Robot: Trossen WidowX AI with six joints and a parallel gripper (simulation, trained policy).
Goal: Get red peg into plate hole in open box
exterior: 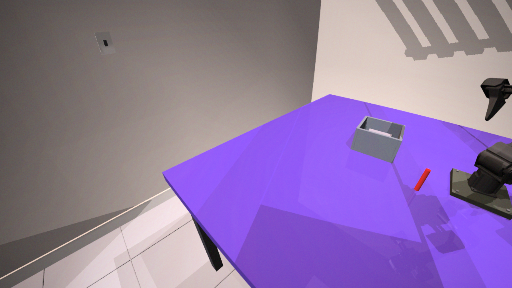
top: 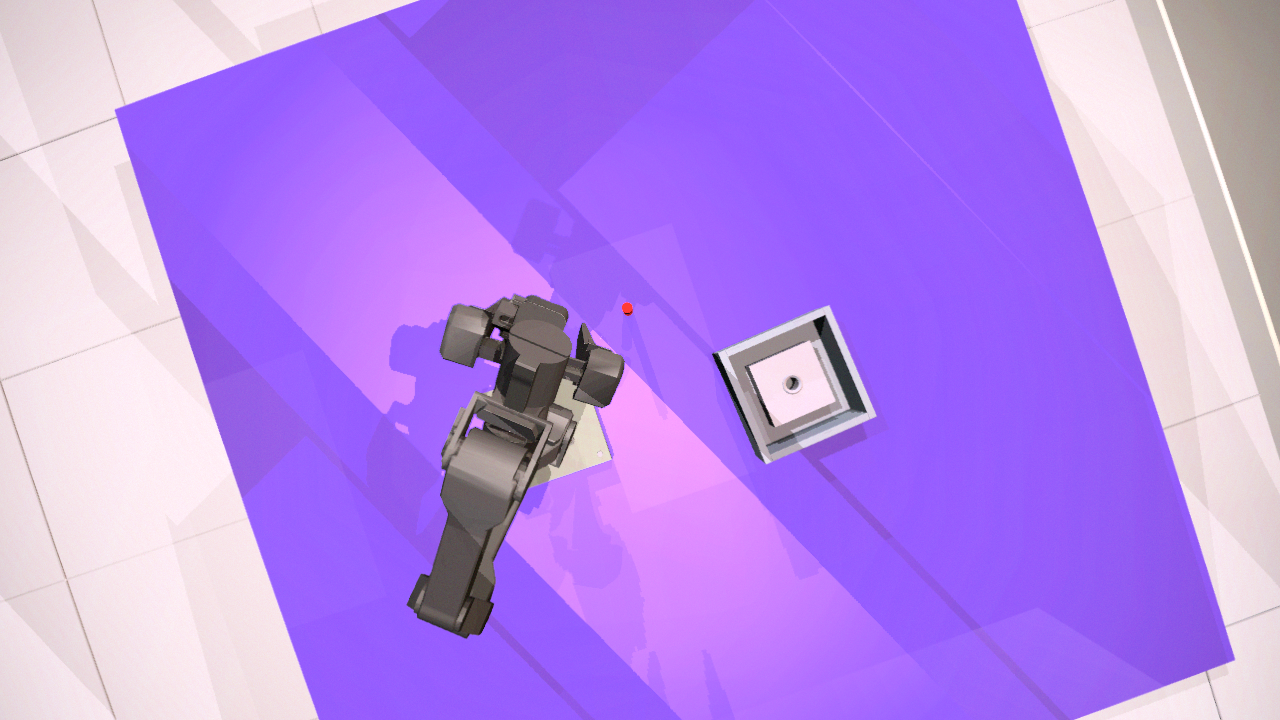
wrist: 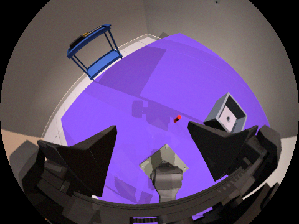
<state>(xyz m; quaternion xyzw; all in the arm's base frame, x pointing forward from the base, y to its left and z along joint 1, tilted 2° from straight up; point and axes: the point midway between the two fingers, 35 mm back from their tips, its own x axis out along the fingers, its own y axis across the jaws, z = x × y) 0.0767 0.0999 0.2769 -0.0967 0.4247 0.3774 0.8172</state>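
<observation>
The red peg [top: 627, 308] [exterior: 422, 179] [wrist: 177, 119] stands upright on the purple table, between the arm's base and the box. The open grey box [top: 771, 331] [exterior: 375, 145] [wrist: 218, 109] holds a pale plate [top: 774, 368] [exterior: 379, 133] [wrist: 224, 114] at its bottom. The plate's round hole [top: 792, 384] [wrist: 228, 119] is empty. My gripper [top: 541, 326] [wrist: 154, 127] is wide open and empty, high above the table over the base area. The peg is well away from the fingers, seen beyond and between them in the wrist view. Only one finger shows in the exterior view.
The arm's base plate [top: 586, 434] [exterior: 465, 191] [wrist: 144, 165] is fixed on the purple table [top: 984, 268] [exterior: 268, 171] [wrist: 187, 62], near the peg. A blue trolley [wrist: 106, 62] stands on the floor beyond the table edge. Shadows of the arm fall across the table.
</observation>
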